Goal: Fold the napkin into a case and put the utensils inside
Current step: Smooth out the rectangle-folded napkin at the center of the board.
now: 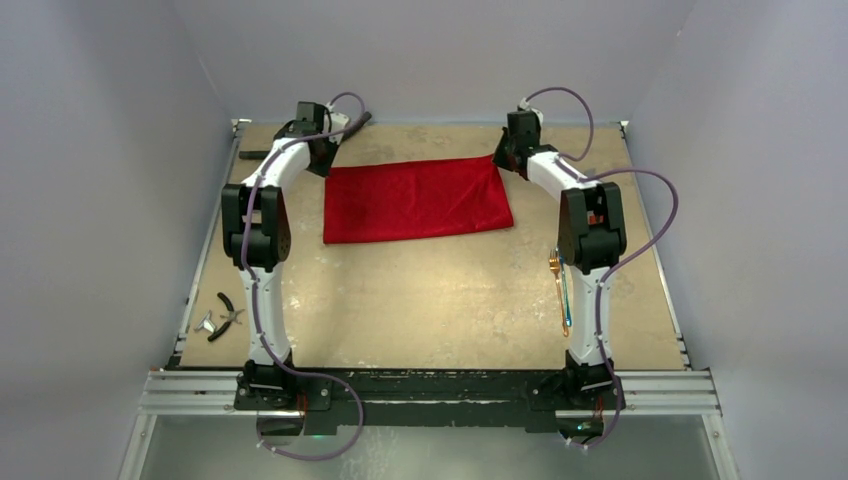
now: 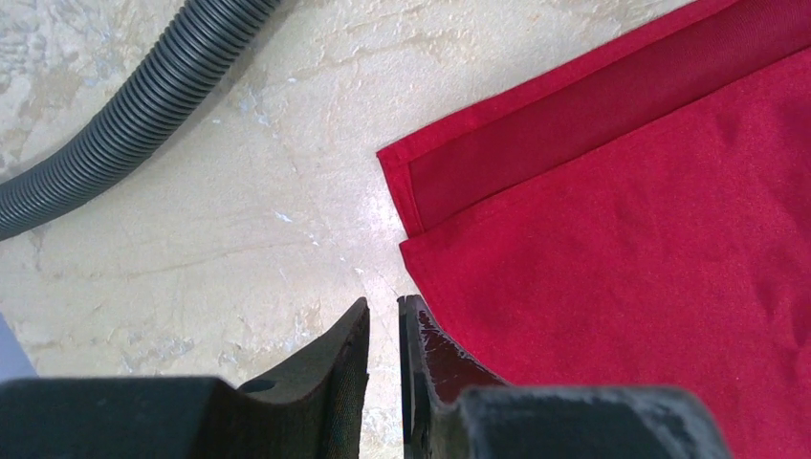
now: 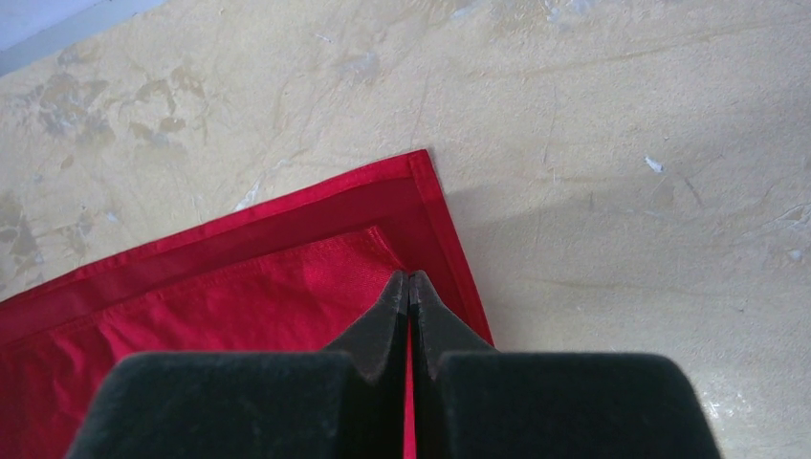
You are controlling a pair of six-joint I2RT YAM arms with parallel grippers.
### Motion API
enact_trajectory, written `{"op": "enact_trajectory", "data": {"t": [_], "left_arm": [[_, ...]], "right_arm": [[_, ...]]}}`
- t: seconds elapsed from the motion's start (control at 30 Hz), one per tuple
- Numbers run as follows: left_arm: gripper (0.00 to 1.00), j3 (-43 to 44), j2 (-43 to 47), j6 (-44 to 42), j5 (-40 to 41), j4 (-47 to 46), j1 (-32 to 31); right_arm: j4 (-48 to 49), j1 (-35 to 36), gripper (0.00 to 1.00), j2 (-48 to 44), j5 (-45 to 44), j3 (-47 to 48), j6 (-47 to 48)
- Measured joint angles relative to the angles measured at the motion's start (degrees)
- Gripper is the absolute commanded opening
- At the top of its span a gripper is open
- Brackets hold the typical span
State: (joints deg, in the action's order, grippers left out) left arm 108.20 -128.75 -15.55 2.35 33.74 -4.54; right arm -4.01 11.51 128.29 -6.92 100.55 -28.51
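The red napkin lies folded in half as a wide rectangle at the far middle of the table. My left gripper hovers at its far-left corner. In the left wrist view its jaws stand a narrow gap apart with only bare table between them, and the napkin sits just to their right. My right gripper is at the far-right corner. There its fingertips are pressed together on the corner of the top layer of the napkin. The iridescent utensils lie beside the right arm.
A grey ribbed hose curves over the table left of the napkin's corner. Black-handled pliers and a small metal piece lie near the left edge. Walls enclose the table on three sides.
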Motion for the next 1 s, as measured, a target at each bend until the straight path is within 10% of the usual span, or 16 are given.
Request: {"op": "enact_trajectory", "data": {"t": [0.57, 1.0], "left_arm": [[0.29, 4.6, -5.7, 2.8, -3.2, 4.0, 0.0], [0.0, 5.2, -6.6, 4.7, -3.7, 4.4, 0.0]], "right_arm": [[-0.9, 0.0, 0.0, 1.6, -1.0, 0.9, -0.1], [-0.3, 0.0, 0.0, 1.6, -0.9, -0.7, -0.4]]}}
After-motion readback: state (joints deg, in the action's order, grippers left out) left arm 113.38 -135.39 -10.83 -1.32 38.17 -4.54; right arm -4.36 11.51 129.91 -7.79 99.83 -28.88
